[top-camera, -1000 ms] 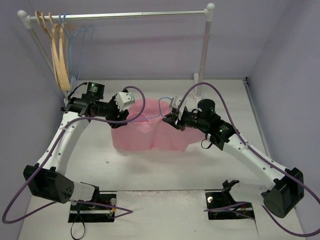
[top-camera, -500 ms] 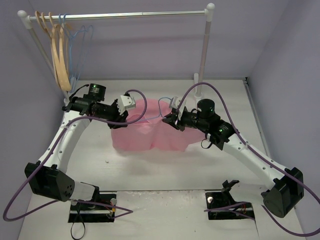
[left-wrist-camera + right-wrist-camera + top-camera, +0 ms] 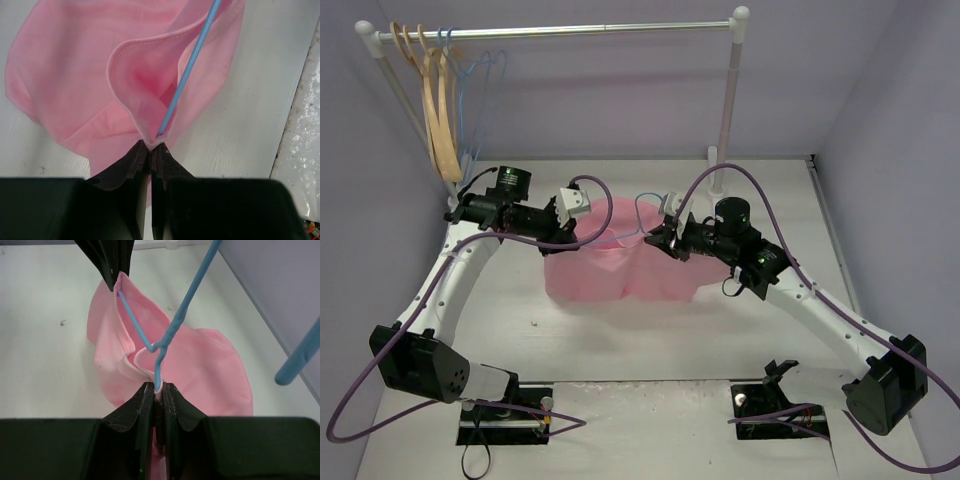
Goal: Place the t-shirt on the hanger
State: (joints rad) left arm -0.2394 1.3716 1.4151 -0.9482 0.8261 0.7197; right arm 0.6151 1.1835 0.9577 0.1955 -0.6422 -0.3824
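The light pink t-shirt (image 3: 620,270) hangs over the table, held up between both arms. The light-blue wire hanger (image 3: 642,207) runs inside it, its wire (image 3: 192,70) passing through the cloth opening. My left gripper (image 3: 151,146) is shut, pinching the shirt's hemmed edge (image 3: 120,75) where the wire's end meets it. It also shows at the top of the right wrist view as the left gripper (image 3: 118,276). My right gripper (image 3: 156,386) is shut on the opposite shirt edge together with the hanger wire (image 3: 182,315), whose hook rises to the upper right. Most of the hanger is hidden by cloth.
A clothes rack with a metal rail (image 3: 570,30) stands at the back, its right post (image 3: 728,100) behind the right arm. Tan wooden hangers (image 3: 440,110) and thin blue hangers (image 3: 480,90) hang at its left end. Walls close in both sides.
The left gripper has closed onto the shirt's edge; a second ago it stood open there. The right arm, still shut on shirt and hanger, has not moved.
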